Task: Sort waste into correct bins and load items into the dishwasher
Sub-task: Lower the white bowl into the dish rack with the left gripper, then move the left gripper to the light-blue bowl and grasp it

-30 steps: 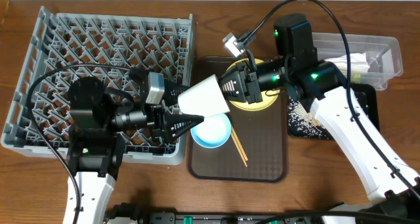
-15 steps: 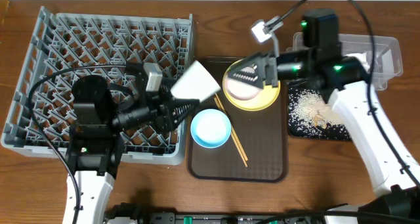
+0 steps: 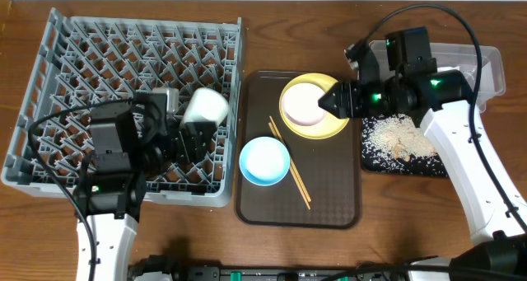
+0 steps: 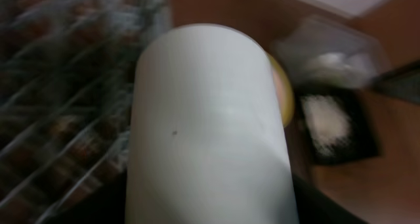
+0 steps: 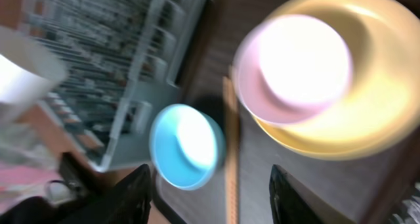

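Left claw (image 3: 194, 126) is pinching the cup (image 3: 205, 105). Its fingertips can't be seen in the wrist view, but the cup (image 4: 210, 119) fills that frame and hangs clear of everything, so I read it as gripped.

Key relation: the rack (image 3: 99, 75) is directly under the claw, and the cup sits over the rack's right-hand rows, just inside the edge nearest the brown tray (image 3: 329, 190). The cup's long axis runs straight out along the claw's reach, so it looks laid over more than upright. I can't tell which end is the mouth.

My read for the next move: rotate the wrist so the mouth faces down between the pegs, then lower. Some sideways travel is still needed.

Right claw (image 5: 213, 194) is spread and empty. It hovers over the plate (image 3: 333, 126), with the white bowl (image 3: 303, 105) just below and ahead of its tips. The blue bowl (image 3: 264, 161) and chopsticks (image 3: 290, 164) lie further out from it on the tray, toward the left arm. The right arm is well apart from the rack, so this placement is the left arm's job.
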Tool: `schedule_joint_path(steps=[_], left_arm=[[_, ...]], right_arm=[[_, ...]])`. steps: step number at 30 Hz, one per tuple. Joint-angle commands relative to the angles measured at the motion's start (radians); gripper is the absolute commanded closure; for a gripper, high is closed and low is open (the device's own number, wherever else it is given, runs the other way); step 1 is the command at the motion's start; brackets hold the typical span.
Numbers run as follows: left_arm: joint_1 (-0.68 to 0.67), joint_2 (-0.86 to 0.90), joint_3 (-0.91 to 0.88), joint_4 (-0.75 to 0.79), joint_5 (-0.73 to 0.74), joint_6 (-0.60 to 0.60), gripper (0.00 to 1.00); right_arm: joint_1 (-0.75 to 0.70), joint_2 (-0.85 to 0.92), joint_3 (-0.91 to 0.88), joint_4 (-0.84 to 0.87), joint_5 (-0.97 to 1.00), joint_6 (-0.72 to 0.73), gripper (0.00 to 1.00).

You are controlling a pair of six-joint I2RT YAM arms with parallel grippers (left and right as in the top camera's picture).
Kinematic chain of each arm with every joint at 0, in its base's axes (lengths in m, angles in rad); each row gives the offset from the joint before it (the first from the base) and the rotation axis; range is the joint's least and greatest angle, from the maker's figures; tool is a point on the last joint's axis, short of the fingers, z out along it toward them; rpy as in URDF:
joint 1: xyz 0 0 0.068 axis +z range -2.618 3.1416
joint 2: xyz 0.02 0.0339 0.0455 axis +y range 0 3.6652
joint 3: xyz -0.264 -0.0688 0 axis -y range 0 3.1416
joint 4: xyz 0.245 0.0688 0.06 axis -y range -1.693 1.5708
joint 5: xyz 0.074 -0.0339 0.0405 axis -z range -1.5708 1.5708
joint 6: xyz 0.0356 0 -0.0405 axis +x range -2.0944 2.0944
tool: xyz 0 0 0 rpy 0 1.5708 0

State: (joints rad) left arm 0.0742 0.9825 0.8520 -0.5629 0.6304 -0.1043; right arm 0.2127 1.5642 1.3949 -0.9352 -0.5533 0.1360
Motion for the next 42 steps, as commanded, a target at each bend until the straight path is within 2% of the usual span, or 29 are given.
schedule_joint_path(steps=[1, 5, 10, 18, 28, 32, 34, 37, 41, 42], left_arm=[[0.015, -0.001, 0.108, -0.107, -0.272, 0.006, 0.47], [0.031, 0.004, 0.183, -0.248, -0.445, -0.009, 0.47], [0.064, 0.038, 0.206, -0.32, -0.52, -0.023, 0.48], [0.08, 0.19, 0.206, -0.398, -0.527, -0.028, 0.49], [0.08, 0.327, 0.206, -0.391, -0.527, -0.028, 0.47], [0.08, 0.372, 0.206, -0.373, -0.528, -0.027, 0.38], [0.08, 0.388, 0.206, -0.359, -0.528, -0.027, 0.25], [0.08, 0.407, 0.206, -0.326, -0.528, -0.027, 0.23], [0.08, 0.416, 0.206, -0.288, -0.537, -0.027, 0.13], [0.08, 0.415, 0.206, -0.281, -0.538, -0.027, 0.07]], right_arm=[[-0.003, -0.002, 0.013, -0.042, 0.14, -0.031, 0.45], [-0.003, -0.003, 0.056, -0.146, 0.231, -0.042, 0.46], [-0.003, -0.003, 0.114, -0.254, 0.346, -0.046, 0.46], [-0.003, -0.003, 0.117, -0.262, 0.354, -0.056, 0.45], [-0.003, -0.003, 0.117, -0.263, 0.354, -0.056, 0.45], [-0.003, -0.003, 0.117, -0.263, 0.354, -0.056, 0.45], [-0.003, -0.003, 0.117, -0.264, 0.354, -0.056, 0.44], [-0.003, -0.003, 0.117, -0.269, 0.354, -0.056, 0.44], [-0.003, -0.003, 0.117, -0.277, 0.355, -0.062, 0.41], [-0.003, -0.003, 0.117, -0.278, 0.355, -0.068, 0.4]])
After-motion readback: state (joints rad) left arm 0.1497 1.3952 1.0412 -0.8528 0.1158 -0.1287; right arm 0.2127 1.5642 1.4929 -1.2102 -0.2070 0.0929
